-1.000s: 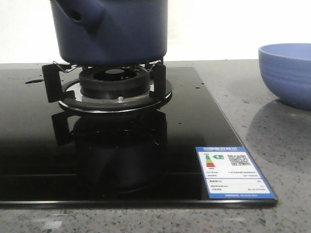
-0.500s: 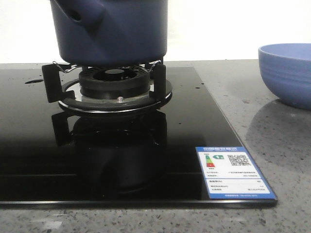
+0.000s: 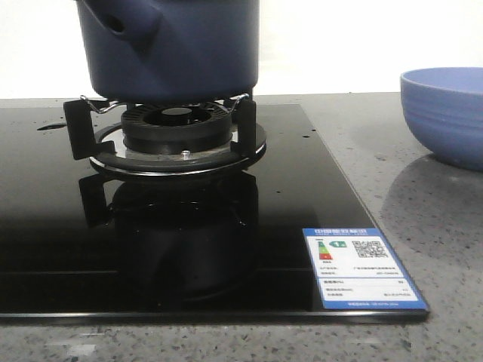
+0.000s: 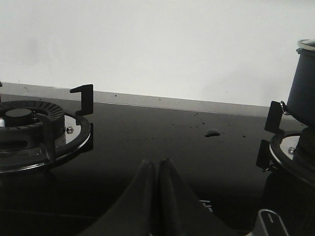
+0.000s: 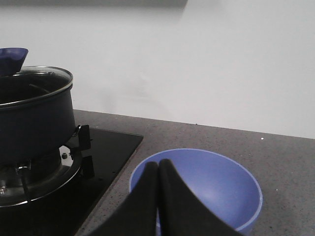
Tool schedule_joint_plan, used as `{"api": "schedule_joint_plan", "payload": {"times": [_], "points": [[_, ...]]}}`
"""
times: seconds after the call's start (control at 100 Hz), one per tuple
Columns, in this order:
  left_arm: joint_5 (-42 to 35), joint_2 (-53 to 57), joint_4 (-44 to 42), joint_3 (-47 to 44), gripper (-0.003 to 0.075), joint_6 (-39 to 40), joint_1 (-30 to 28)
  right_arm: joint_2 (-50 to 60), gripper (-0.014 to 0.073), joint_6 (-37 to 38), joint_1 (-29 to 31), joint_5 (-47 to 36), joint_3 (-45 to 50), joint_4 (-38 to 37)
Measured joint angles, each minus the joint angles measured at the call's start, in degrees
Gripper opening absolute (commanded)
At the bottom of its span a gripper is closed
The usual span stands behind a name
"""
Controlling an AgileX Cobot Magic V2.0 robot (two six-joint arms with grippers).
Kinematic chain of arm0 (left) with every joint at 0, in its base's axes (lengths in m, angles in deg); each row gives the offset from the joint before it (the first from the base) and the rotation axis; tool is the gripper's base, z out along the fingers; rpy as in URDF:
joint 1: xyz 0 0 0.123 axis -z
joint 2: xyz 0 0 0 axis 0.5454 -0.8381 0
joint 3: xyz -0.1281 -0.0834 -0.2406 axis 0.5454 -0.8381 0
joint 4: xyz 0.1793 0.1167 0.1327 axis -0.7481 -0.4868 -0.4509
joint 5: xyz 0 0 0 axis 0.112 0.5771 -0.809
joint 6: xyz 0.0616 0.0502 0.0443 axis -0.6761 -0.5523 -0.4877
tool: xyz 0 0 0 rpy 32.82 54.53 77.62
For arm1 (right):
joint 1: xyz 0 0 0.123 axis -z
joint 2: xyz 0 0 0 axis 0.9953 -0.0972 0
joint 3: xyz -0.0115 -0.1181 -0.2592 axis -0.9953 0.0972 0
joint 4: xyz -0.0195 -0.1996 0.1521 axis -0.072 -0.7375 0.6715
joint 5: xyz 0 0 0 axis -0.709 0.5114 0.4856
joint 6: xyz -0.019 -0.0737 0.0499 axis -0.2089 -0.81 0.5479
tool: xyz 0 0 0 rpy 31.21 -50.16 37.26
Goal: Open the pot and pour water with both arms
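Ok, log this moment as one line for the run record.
pot: on burner, lid on | bowl: on counter, looks empty | left hand: shut, holding nothing | right hand: shut, holding nothing | opening: not yet started

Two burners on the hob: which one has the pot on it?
The burner nearest the blue bowl carries the navy pot, lid on. The other burner, near the left gripper, is bare.

Navy pot (image 3: 170, 49) sits on burner grate (image 3: 173, 128) of black glass hob (image 3: 181, 226). Light blue bowl (image 3: 445, 113) off to the right on countertop (image 3: 423, 204), energy sticker (image 3: 361, 268) at hob's front right corner.
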Motion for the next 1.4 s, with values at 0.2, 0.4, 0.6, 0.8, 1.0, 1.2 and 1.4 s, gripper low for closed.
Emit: {"api": "schedule_joint_plan", "payload": {"times": [0.2, 0.4, 0.6, 0.8, 1.0, 1.2, 1.4], "points": [[0.0, 0.0, 0.1, 0.0, -0.002, 0.0, 0.0, 0.0, -0.0062, 0.0, 0.0, 0.0, 0.0, 0.0], [0.0, 0.0, 0.1, 0.0, -0.002, 0.0, 0.0, 0.0, -0.0062, 0.0, 0.0, 0.0, 0.0, 0.0], [0.0, 0.0, 0.1, 0.0, -0.002, 0.0, 0.0, 0.0, -0.0062, 0.0, 0.0, 0.0, 0.0, 0.0], [0.0, 0.0, 0.1, 0.0, -0.002, 0.0, 0.0, 0.0, -0.0062, 0.0, 0.0, -0.4, 0.0, 0.0], [0.0, 0.0, 0.1, 0.0, -0.002, 0.0, 0.0, 0.0, -0.0062, 1.4, 0.0, -4.9, -0.3, -0.2], [0.0, 0.0, 0.1, 0.0, -0.002, 0.0, 0.0, -2.7, -0.0062, 40.1, 0.0, -7.1, -3.4, -35.4], [0.0, 0.0, 0.1, 0.0, -0.002, 0.0, 0.0, -4.7, -0.0062, 78.0, -0.2, -16.5, -1.1, -72.4]]}}
